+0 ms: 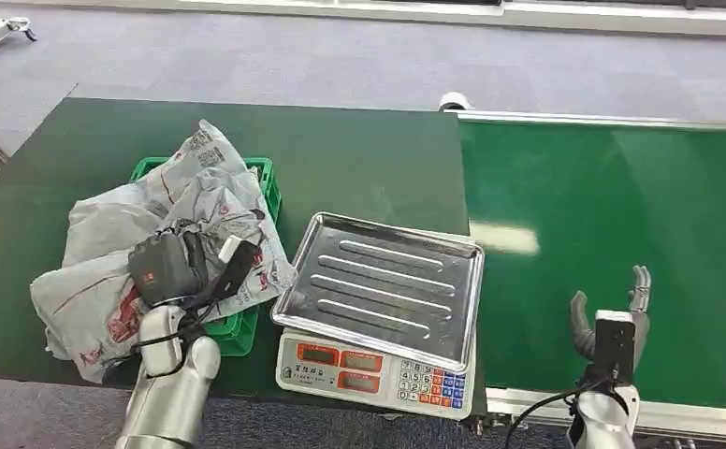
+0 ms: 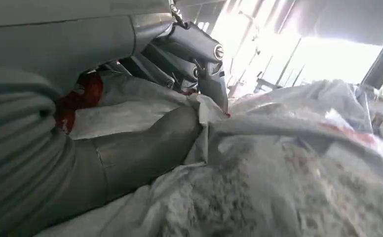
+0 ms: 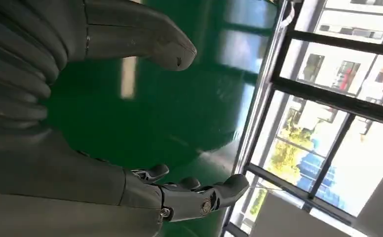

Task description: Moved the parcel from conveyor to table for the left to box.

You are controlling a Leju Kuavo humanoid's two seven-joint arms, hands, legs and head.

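I'm pinching a parcel (image 1: 167,248) w/ left hand (image 1: 167,271) over the green box (image 1: 247,327). Right hand (image 1: 612,323) is hanging empty, fingers apart, above conveyor (image 1: 621,206). Next, I think: let go.

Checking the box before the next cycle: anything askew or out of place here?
Yes. The green crate is overfilled: grey parcels are heaped above its rim and spill over its left side onto the table. The left hand rests on the heap. The scale tray and conveyor are bare; the right hand holds nothing.
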